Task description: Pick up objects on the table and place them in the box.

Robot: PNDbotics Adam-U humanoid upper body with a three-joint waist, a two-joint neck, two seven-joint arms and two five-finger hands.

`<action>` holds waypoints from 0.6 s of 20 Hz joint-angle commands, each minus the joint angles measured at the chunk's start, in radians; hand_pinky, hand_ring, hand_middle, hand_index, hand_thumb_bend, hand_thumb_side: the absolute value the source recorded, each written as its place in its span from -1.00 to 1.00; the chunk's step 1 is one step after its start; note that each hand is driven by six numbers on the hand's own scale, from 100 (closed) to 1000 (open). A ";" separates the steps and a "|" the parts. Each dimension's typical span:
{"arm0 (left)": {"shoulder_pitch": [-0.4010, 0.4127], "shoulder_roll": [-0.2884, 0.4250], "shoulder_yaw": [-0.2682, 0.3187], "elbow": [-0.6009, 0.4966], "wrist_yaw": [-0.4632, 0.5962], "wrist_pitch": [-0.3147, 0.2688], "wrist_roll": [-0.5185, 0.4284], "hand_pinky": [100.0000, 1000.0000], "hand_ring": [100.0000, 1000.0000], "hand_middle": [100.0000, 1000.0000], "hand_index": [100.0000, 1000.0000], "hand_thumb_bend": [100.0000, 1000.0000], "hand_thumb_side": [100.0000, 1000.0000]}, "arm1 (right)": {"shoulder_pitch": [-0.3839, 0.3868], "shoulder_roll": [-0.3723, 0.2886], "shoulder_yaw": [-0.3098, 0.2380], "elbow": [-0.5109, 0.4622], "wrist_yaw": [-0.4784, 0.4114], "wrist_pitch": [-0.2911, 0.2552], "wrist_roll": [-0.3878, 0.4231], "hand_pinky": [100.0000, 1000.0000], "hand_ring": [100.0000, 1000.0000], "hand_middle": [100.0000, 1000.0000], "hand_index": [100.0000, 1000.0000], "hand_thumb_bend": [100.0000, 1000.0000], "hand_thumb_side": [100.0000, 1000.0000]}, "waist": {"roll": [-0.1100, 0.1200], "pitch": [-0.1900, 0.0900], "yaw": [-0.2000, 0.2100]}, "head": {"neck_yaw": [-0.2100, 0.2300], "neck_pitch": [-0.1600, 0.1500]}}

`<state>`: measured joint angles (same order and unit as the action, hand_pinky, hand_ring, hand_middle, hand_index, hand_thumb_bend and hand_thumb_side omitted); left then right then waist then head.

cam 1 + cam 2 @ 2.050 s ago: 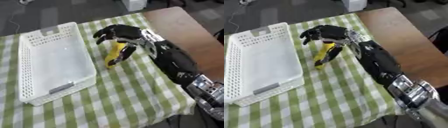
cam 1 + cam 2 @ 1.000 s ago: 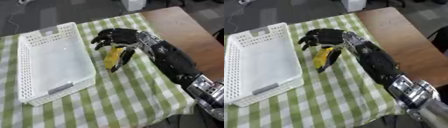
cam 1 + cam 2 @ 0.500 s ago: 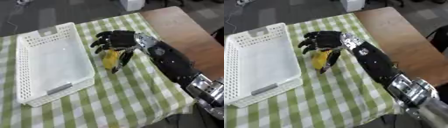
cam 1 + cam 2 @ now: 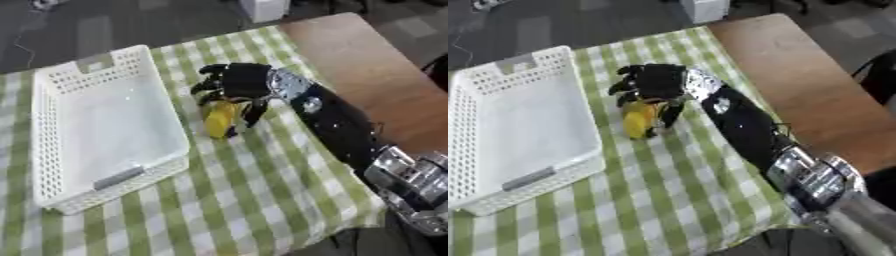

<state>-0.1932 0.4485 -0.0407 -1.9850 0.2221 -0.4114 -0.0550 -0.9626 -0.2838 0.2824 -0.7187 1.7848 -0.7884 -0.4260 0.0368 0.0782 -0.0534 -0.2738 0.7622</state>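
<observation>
A yellow object lies on the green-checked cloth just right of the white basket. My right hand comes in from the lower right and sits over the object's upper end, its black fingers curled down around it. The object's lower half sticks out below the fingers. Whether it is lifted off the cloth I cannot tell. The basket holds nothing. My left hand shows in neither view.
A bare brown tabletop lies to the right of the cloth. A white box-like thing stands at the far edge. The cloth in front of the basket carries nothing.
The right hand has crept toward the basket and closed lower over the yellow object, which now lies closer to the basket's right wall. The camera has also shifted slightly.
</observation>
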 commanded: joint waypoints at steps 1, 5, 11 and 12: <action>-0.011 0.010 0.004 -0.015 0.008 -0.003 -0.002 0.26 0.28 0.82 0.80 -0.85 0.27 | -0.037 -0.003 -0.017 0.009 0.060 -0.119 -0.179 0.90 0.37 0.71 0.54 0.31 -0.28 | 0.001 -0.012 0.002 | -0.012 -0.019; -0.014 0.009 0.003 -0.015 0.009 -0.003 -0.003 0.26 0.28 0.82 0.80 -0.85 0.27 | -0.042 0.000 -0.028 0.034 0.109 -0.119 -0.226 0.86 0.36 0.70 0.54 0.32 -0.28 | 0.002 -0.010 0.003 | -0.013 -0.022; -0.020 0.006 0.002 -0.015 0.012 -0.003 -0.004 0.27 0.28 0.82 0.80 -0.85 0.27 | -0.048 0.012 -0.007 0.077 0.177 -0.119 -0.249 0.78 0.38 0.69 0.56 0.39 -0.31 | 0.003 -0.006 0.009 | -0.017 -0.027; -0.021 0.006 0.002 -0.015 0.012 -0.003 -0.004 0.27 0.28 0.82 0.80 -0.85 0.27 | -0.048 0.014 -0.004 0.083 0.190 -0.119 -0.253 0.77 0.38 0.69 0.57 0.42 -0.32 | 0.003 -0.006 0.009 | -0.017 -0.028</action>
<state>-0.2008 0.4478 -0.0413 -1.9850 0.2257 -0.4118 -0.0554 -0.9946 -0.2689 0.2716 -0.6427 1.9521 -0.7277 -0.4867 0.0401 0.0810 -0.0468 -0.2811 0.7537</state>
